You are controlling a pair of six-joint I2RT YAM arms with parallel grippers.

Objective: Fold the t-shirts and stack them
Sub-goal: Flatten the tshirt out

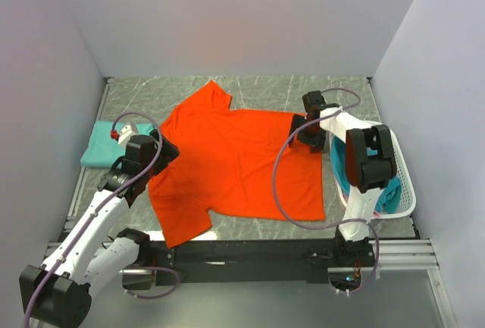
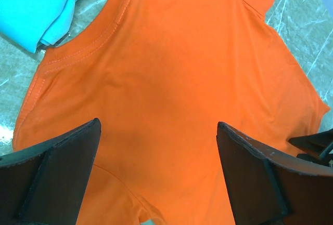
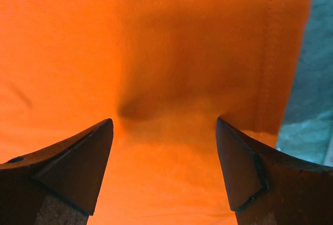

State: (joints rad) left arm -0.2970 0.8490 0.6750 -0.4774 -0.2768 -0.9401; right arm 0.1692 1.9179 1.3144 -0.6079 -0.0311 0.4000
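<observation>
Walls [image 1: 227, 17]: plain, pale, closing three sides.
Tabletop [image 1: 265, 89]: grey marble; probably slick, so dragged cloth may slide.
Orange t-shirt [image 1: 235, 161]: spread flat mid-tabletop; uneven pinches could skew the fold.
Teal t-shirt [image 1: 98, 146]: folded, far left.
Left hand [image 2: 158, 178]: wide, empty, over collar side.
Right hand [image 3: 164, 168]: wide, empty, low near hem.

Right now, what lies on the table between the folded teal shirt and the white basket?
The orange t-shirt, spread flat, fills the stretch between the folded teal shirt and the basket; the top view shows it.
</observation>
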